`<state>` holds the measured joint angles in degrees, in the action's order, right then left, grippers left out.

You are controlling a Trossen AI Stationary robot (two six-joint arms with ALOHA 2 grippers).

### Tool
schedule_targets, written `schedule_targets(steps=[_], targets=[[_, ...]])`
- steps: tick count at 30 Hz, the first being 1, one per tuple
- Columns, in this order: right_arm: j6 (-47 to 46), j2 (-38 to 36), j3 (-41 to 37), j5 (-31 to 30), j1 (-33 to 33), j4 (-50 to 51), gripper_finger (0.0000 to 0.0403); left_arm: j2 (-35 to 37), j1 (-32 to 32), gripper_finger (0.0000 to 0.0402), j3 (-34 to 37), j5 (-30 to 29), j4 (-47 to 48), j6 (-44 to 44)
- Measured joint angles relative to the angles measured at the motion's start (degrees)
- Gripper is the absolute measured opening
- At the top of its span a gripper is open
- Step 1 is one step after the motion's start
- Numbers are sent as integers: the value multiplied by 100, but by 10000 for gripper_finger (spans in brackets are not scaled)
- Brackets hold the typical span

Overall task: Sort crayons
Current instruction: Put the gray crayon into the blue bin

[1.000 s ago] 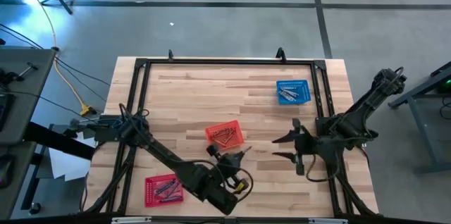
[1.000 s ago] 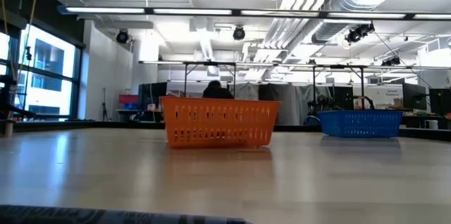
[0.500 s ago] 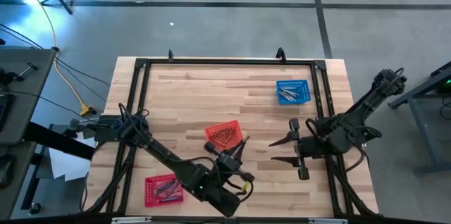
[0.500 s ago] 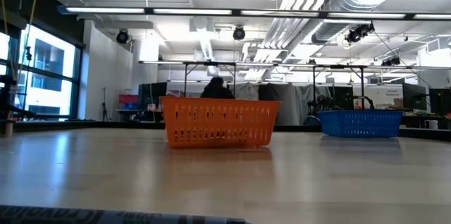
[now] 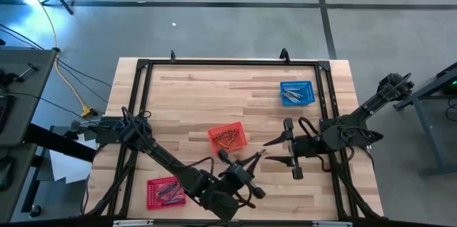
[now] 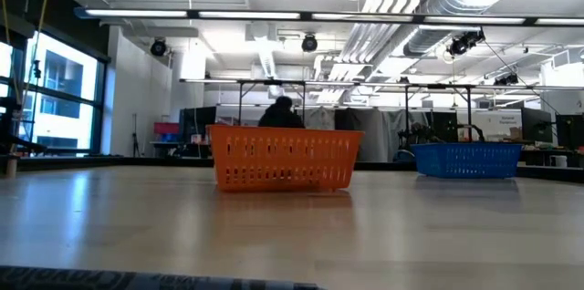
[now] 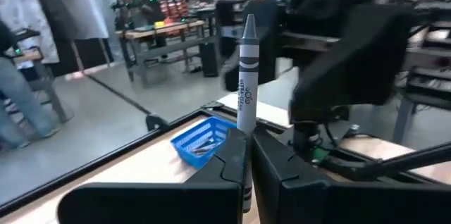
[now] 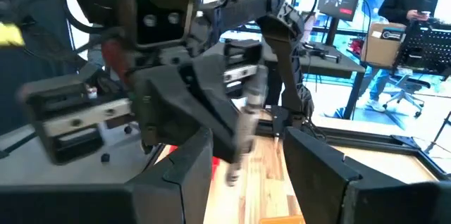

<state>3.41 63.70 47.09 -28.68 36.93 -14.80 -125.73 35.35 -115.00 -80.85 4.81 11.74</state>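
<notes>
High view first: the left end effector [image 5: 254,160] sits high over the tabletop [image 5: 207,95], just beyond the orange-red basket [image 5: 227,137], and the right end effector [image 5: 275,151] faces it from close by, fingers spread wide with nothing between them. This looks like a handover, and there's the danger: if the left lets go before the right has clamped, the stick drops and rolls off across the wood. More crayons lie in the blue basket [image 5: 297,92] at the far right and in a second red basket [image 5: 166,191] near the front left edge.

Low view: neither arm shows here. Smooth pale wood runs back to the orange-red basket [image 6: 284,157] and the blue basket [image 6: 466,159], with a workshop behind, ducts and strip lights overhead, and a person seated in the distance.

Left wrist view: fingers pinched tight on a grey crayon [image 7: 245,76], standing upright, tip up. Only the lower end is gripped, so a bump from the other arm could tilt it or snap it.

Right wrist view: the open fingers [image 8: 324,175] frame the left arm's camera housing and the grey crayon [image 8: 243,132], which hangs blurred and slanted between them. A misjudged closing could catch the housing instead. A person stands at the back of the room.
</notes>
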Motion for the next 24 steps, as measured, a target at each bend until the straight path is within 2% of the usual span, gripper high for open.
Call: schedule_targets(steps=[4,10,18,21,24], targets=[[3,0,0,4,-94,-9,169,-59,7,0,0,193,-522,-602],[-210,0,0,538,-187,-23,169,-107,-82,0,4,346,-666,-837],[-206,0,0,576,-188,-54,169,-107,-240,0,0,695,-758,-900],[-202,0,0,576,-188,-54,154,-107,-250,0,0,799,-736,-904],[-205,0,0,576,-188,-39,117,-107,-246,0,0,1068,-736,-955]])
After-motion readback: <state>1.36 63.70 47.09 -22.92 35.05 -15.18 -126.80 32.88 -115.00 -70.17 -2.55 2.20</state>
